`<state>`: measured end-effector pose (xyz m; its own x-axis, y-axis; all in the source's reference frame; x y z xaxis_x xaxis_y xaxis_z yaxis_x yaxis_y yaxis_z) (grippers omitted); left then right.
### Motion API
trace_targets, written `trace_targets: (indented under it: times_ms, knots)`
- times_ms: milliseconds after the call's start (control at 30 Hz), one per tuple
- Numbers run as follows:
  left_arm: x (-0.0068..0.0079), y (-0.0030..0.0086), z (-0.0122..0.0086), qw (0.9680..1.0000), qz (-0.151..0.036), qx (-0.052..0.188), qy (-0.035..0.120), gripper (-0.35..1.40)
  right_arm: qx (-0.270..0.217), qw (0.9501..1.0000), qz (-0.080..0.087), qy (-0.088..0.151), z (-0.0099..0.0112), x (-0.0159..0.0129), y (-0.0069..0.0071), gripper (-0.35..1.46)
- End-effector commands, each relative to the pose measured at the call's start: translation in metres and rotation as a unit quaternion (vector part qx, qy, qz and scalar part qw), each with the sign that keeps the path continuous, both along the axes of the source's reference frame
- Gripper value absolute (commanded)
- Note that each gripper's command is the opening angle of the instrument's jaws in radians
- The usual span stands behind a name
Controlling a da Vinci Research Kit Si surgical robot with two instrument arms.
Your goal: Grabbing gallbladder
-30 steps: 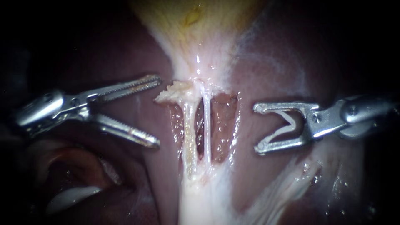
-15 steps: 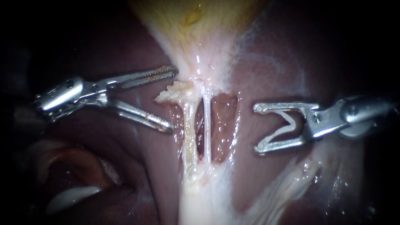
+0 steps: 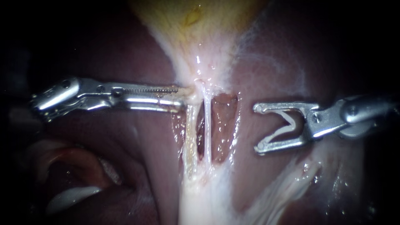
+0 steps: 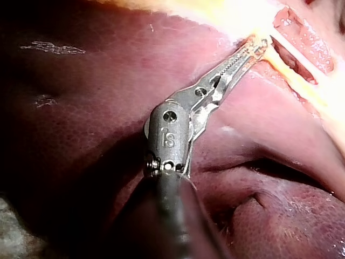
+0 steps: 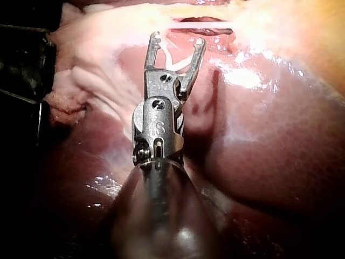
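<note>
A: Where was the gallbladder (image 3: pixel 196 25)?
B: At twelve o'clock in the endoscope view. It was yellowish and tapered down to a pale, wet neck close to the centre

A: And what had hold of it?
B: The left instrument (image 3: pixel 182 95), which came in from nine o'clock and lay almost level. Its claw was closed down to a sliver, with pale tissue at the gallbladder's narrow end pinched between the toothed halves. The left wrist view showed the same thing: the left instrument (image 4: pixel 259 47) had its tip clamped on the pale edge where the bright yellow wall (image 4: pixel 226 9) began

A: What lay just below the grip?
B: Two thin whitish tubes (image 3: pixel 206 129) ran side by side from the neck toward six o'clock. Dark red gaps showed between and beside them, and they merged into a white band lower down

A: And the other one?
B: The right instrument (image 3: pixel 258 128) was at three o'clock, well apart from the tubes. Its claw was spread wide and held an open white clip. In the right wrist view the right instrument (image 5: pixel 178 39) had its open tips pointing at the strands ahead of it, and I couldn't tell whether they touched the surface

A: Around all that?
B: The liver (image 3: pixel 137 158), dark maroon and glistening, lay on both sides
</note>
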<state>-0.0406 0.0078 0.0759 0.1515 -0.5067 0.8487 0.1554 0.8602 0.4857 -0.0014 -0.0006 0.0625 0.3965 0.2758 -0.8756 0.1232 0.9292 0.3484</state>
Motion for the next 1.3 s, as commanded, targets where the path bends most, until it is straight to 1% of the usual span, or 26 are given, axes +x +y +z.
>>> trace_targets:
  times_ms: [33,167,267,333,367,433,567,733,833,1000,1100,1300]
  knots:
    - [0.0001,0.0001,0.0001,1.0000,0.001,0.000,0.000,-0.35,0.000,1.0000,0.000,0.000,0.0000,0.0000,0.0000,0.49]
    - [0.0006,0.0002,0.0003,1.0000,0.000,-0.001,0.002,-0.35,0.000,1.0000,0.000,0.000,-0.0001,0.0001,0.0000,0.49]
    - [0.0011,0.0001,0.0000,1.0000,0.002,0.000,0.003,-0.35,0.000,1.0000,0.000,0.000,-0.0001,0.0001,0.0000,0.49]
    - [0.0013,0.0001,-0.0004,0.9999,0.000,0.010,0.004,-0.35,0.000,1.0000,0.000,0.000,-0.0001,0.0001,0.0000,0.49]
    - [0.0014,0.0000,-0.0010,0.9998,-0.001,0.020,0.004,-0.35,0.000,1.0000,0.000,0.000,-0.0001,0.0001,0.0000,0.49]
    - [0.0015,0.0000,-0.0016,0.9996,-0.001,0.027,0.004,-0.35,0.000,1.0000,0.000,0.000,-0.0001,0.0001,0.0000,0.49]
    - [0.0019,0.0005,-0.0038,0.9994,0.000,0.033,0.004,-0.35,0.000,1.0000,0.000,0.000,-0.0001,0.0000,0.0000,0.49]
    - [0.0032,0.0013,-0.0073,0.9991,0.001,0.043,0.000,-0.35,0.000,1.0000,0.000,0.000,-0.0001,0.0000,0.0000,0.49]
    - [0.0038,0.0011,-0.0093,0.9989,-0.004,0.046,-0.005,-0.35,0.003,1.0000,0.001,-0.001,0.0000,-0.0001,0.0000,0.49]
    - [0.0047,0.0011,-0.0115,0.9987,-0.010,0.049,-0.013,-0.35,0.003,1.0000,0.001,-0.001,0.0000,-0.0001,0.0000,0.49]
    - [0.0050,0.0011,-0.0119,0.9986,-0.011,0.050,-0.013,-0.35,0.003,1.0000,0.001,-0.001,0.0000,-0.0001,0.0000,0.49]
    - [0.0052,0.0012,-0.0116,0.9987,-0.011,0.049,-0.012,-0.35,0.005,1.0000,0.002,-0.001,0.0000,-0.0001,0.0000,0.49]
